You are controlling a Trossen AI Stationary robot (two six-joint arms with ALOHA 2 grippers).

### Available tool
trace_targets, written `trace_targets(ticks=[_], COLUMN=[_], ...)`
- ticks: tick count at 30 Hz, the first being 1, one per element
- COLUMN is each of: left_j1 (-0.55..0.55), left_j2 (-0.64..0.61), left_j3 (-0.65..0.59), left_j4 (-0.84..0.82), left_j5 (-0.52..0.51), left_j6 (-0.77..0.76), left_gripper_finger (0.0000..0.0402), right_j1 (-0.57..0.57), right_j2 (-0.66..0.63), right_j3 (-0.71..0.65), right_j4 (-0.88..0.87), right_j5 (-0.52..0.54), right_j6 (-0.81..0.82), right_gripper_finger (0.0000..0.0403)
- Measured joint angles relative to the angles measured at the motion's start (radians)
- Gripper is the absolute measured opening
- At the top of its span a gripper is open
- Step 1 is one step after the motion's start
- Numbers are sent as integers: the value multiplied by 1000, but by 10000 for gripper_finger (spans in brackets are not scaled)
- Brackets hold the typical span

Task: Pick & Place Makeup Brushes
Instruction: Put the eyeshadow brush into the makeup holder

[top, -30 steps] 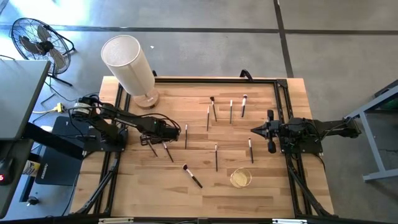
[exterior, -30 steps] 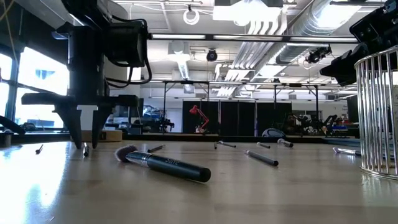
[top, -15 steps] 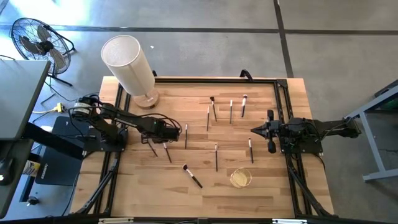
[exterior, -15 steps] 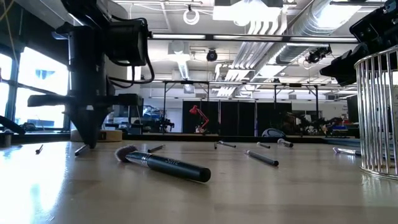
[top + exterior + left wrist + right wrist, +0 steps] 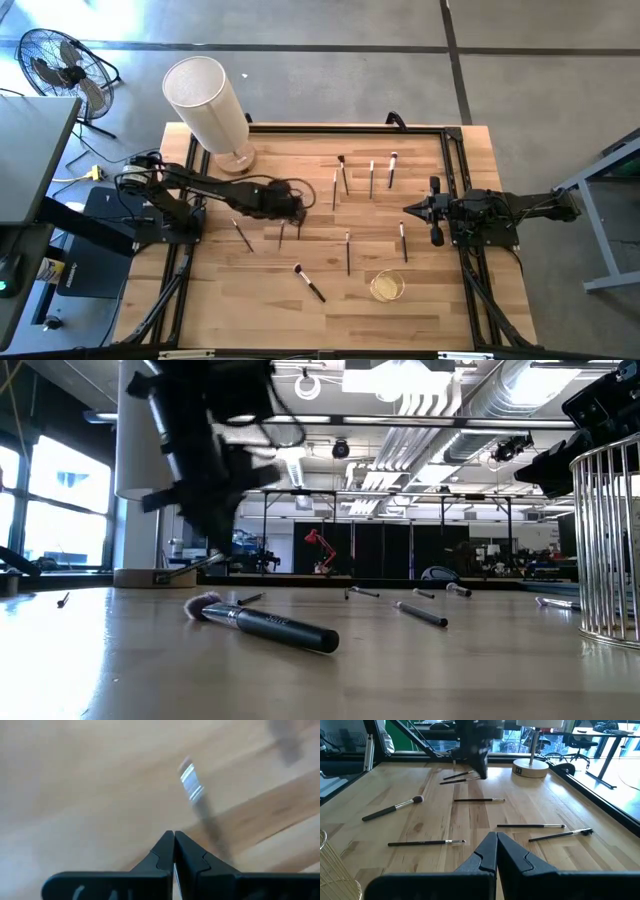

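Several makeup brushes lie flat on the wooden table (image 5: 200,300): a row at the far middle (image 5: 371,178), two nearer (image 5: 347,252), and a pink-tipped one (image 5: 260,625) near the front. My left gripper (image 5: 291,208) hangs tilted above the table's left-middle, shut on a thin brush (image 5: 190,568). In the left wrist view the brush (image 5: 192,787) is a thin pale sliver between the fingers. My right gripper (image 5: 408,210) hovers shut over the right side, holding nothing. My left gripper holds the thin brush by one end (image 5: 222,556), at the free ends of its fingers. The fingers slant down from above. The brush is lifted clear of the table and slopes down away from the fingers. The gripper hides the exact place of contact.
A gold wire cup (image 5: 388,286) stands near the front right and shows large in the low view (image 5: 610,540). A tall white cylinder on a round base (image 5: 210,105) stands at the far left corner. A black frame (image 5: 350,128) edges the table.
My left gripper has shut on a thin brush lying on the table. It has then risen, tipped over and swung toward the table's right. The brush has come up with it and now hangs clear of the wood.
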Motion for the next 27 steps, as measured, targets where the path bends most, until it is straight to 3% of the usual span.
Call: trace_targets(ticks=[7, 12, 15, 21, 27], left_j1=[-59, -115, -143, -184, -211], left_j2=[0, -3, 12, 138, 340], left_j3=[205, 298, 302, 303, 340], left_j4=[165, 524, 814, 1302, 1551], left_j5=[-164, -232, -140, 73, 198], left_j6=[321, 645, 855, 1073, 1165], left_gripper_finger=[0, 0, 0, 0, 0], right_j1=[0, 0, 0, 0, 0], right_j2=[0, 0, 0, 0, 0], right_j3=[0, 0, 0, 0, 0], right_j4=[0, 0, 0, 0, 0], right_j5=[0, 0, 0, 0, 0], right_j6=[0, 0, 0, 0, 0], right_gripper_finger=[0, 0, 0, 0, 0])
